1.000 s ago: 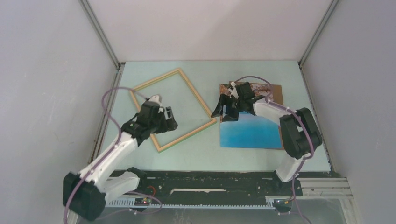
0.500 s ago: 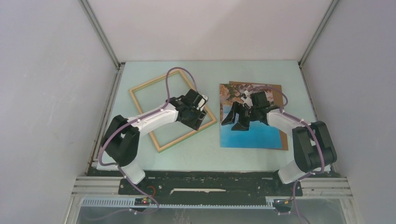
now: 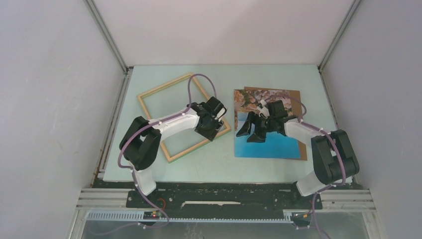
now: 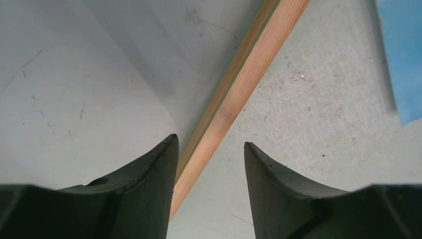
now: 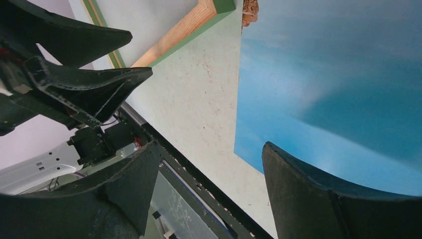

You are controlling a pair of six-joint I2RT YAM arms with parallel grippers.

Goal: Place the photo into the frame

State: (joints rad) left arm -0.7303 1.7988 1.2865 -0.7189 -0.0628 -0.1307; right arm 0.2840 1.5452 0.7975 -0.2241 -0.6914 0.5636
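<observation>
The frame [image 3: 164, 89] lies flat at the table's left middle, pale wood face up, turned at an angle. My left gripper [image 3: 215, 130] is open and points down at the frame's near rail [image 4: 244, 84]; the rail runs between its fingers [image 4: 211, 149], close to the left finger. The photo [image 3: 271, 144], blue water with brown rocks at its far end, lies flat at the right on a brown board [image 3: 297, 97]. My right gripper [image 3: 251, 132] is open and empty, low over the photo's left part [image 5: 338, 74]. In the right wrist view its fingers [image 5: 210, 147] straddle the photo's near left corner.
The brown board shows only as a strip along the photo's right and far edges. The frame's green-edged corner [image 5: 199, 20] and my left gripper [image 5: 74, 74] lie just left of the photo. Grey walls close in three sides; a black rail [image 3: 224, 191] runs along the near edge.
My left arm has swung from the frame's middle to its near rail. My right gripper has shifted slightly right and nearer over the photo. The frame and the photo have not moved.
</observation>
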